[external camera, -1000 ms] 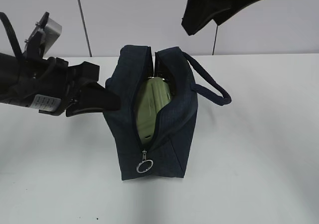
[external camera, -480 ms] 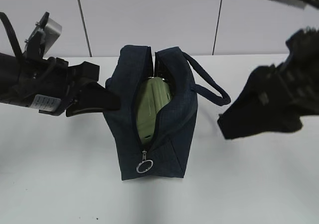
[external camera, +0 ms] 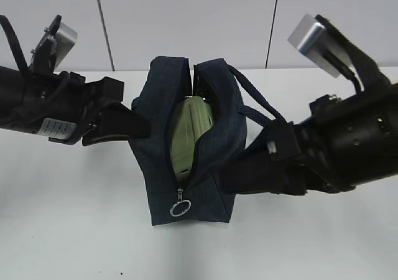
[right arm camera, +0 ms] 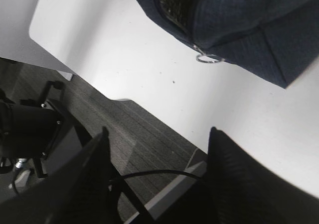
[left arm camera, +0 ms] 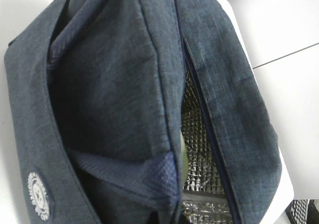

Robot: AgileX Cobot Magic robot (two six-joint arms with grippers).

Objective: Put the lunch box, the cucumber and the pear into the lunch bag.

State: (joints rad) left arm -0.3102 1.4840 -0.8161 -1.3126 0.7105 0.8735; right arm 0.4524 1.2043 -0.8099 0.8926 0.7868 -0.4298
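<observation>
The navy lunch bag [external camera: 217, 137] stands mid-table with its top zipper open. The pale green lunch box [external camera: 189, 130] lies inside it. My left gripper [external camera: 142, 127] presses against the bag's left wall and is shut, pinching a fold of the bag's fabric [left arm camera: 144, 174]; silver lining [left arm camera: 199, 149] shows through the opening. My right gripper [external camera: 229, 180] hovers well above the table, clear of the bag, open and empty, its dark fingers [right arm camera: 89, 179] spread over the table edge. The zipper's ring pull [external camera: 180, 209] hangs at the bag's near end. The cucumber and the pear are out of view.
The bag's loop handle [external camera: 264, 113] sticks out to the right, above my right arm. In the right wrist view the ring pull [right arm camera: 209, 58] lies near the table's front edge [right arm camera: 149, 109], with dark floor and a black stand [right arm camera: 30, 129] below.
My right arm has swung down from the upper right to the bag's right side. The left arm, the bag and the lunch box have not moved.
</observation>
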